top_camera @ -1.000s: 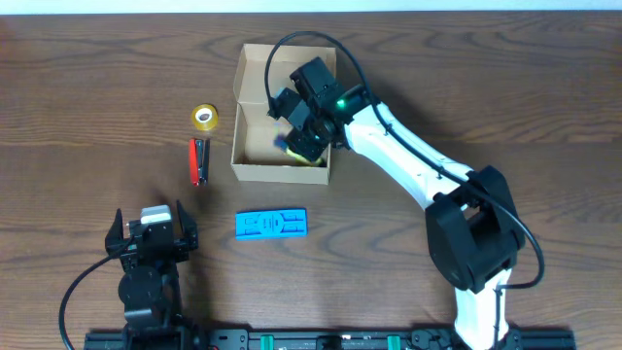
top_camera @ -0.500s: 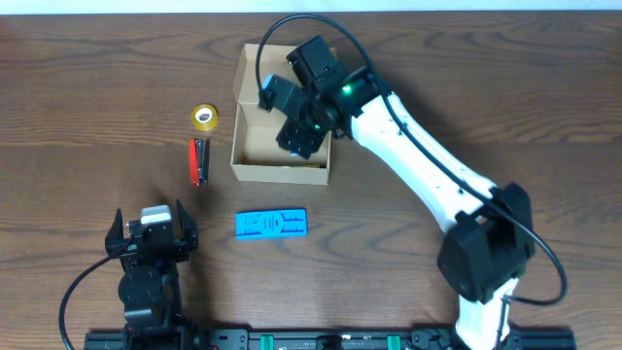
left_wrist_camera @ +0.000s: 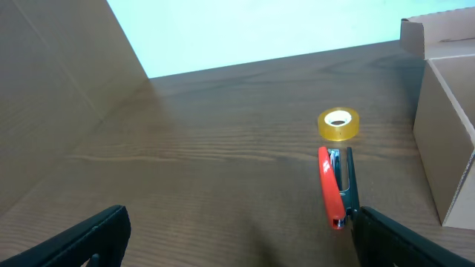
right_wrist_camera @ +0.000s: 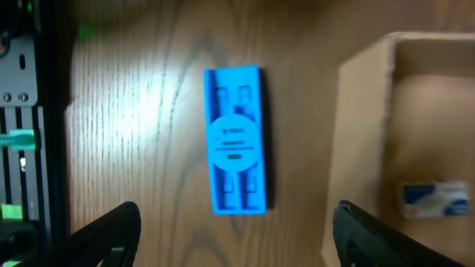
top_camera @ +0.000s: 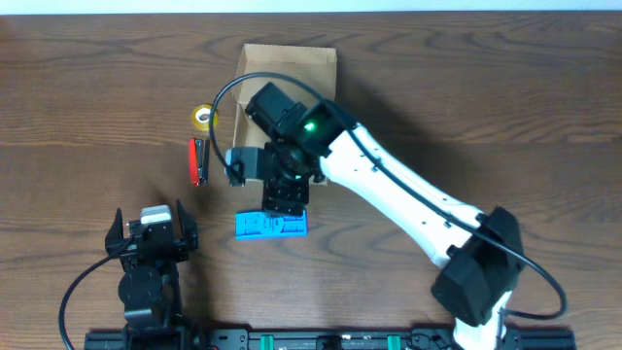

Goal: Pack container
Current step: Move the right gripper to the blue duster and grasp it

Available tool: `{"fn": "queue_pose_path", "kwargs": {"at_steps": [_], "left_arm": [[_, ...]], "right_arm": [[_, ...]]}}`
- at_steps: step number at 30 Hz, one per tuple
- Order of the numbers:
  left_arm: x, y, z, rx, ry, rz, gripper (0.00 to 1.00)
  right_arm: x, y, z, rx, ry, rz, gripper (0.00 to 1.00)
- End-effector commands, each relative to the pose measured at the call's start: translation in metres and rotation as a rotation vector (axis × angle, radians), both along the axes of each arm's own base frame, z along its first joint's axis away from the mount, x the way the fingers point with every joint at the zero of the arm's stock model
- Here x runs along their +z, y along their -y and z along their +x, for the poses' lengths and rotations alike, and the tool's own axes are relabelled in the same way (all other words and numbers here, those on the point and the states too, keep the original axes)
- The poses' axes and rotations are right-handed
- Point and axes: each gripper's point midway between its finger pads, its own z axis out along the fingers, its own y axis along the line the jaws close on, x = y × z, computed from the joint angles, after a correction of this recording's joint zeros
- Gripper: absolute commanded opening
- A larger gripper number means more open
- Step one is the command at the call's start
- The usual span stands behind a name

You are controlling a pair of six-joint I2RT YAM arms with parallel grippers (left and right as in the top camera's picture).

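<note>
Right pincer [right_wrist_camera: 236, 236] wide open, empty, over blue block [right_wrist_camera: 236, 150] beside box [right_wrist_camera: 361, 141]. Left pincer [left_wrist_camera: 236, 237] open, empty, facing red tool [left_wrist_camera: 332, 185].

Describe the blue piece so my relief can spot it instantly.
Find the tan cardboard box at the table's far middle. On its robot-facing side a flat rectangular block lies on the wood. It alone is bright blue with a central round disc; the tape roll is yellow, the hand tool red.
</note>
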Motion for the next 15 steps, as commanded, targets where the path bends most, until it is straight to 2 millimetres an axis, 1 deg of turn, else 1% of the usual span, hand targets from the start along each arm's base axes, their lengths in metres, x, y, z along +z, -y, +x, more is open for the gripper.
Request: {"fn": "queue_pose_path", "kwargs": {"at_steps": [1, 7, 15], "left_arm": [[-0.014, 0.001, 0.0, -0.004, -0.032, 0.0, 0.95], [-0.014, 0.001, 0.0, -0.004, -0.032, 0.0, 0.95], [-0.014, 0.001, 0.0, -0.004, -0.032, 0.0, 0.96]], "right_arm": [[-0.03, 0.0, -0.014, 0.043, -0.07, -0.06, 0.83], [-0.057, 0.005, -0.022, 0.051, -0.119, -0.12, 0.84], [-0.089, 0.007, -0.027, 0.063, -0.173, -0.181, 0.85]]}}
